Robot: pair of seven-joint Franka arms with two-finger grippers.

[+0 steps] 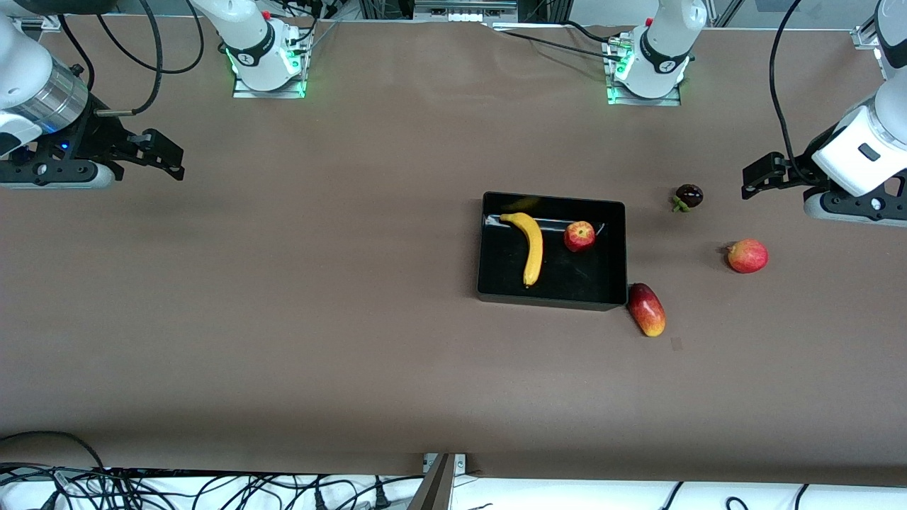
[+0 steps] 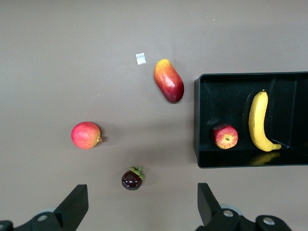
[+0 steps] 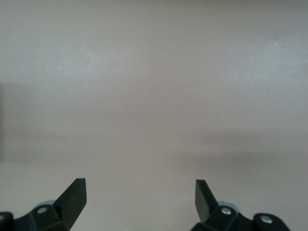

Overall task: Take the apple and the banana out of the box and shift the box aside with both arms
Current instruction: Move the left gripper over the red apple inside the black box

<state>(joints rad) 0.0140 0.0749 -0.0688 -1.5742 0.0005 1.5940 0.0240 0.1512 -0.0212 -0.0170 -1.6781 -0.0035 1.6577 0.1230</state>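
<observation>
The banana (image 1: 528, 246) and apple (image 1: 579, 236) lie side by side, apart, in the box (image 1: 615, 249) on the desk (image 1: 283, 319), while the left end effector (image 2: 142, 204) and right end effector (image 3: 140, 198) hang wide open and empty over the desk's two ends.

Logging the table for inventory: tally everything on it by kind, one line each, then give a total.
Bananas: 1, the banana in the box
Apples: 1, the apple in the box
Mangoes: 1, the mango
Pinkish-red round fruits: 1
Dark purple fruits: 1
Black boxes: 1, the box
Total: 6
</observation>
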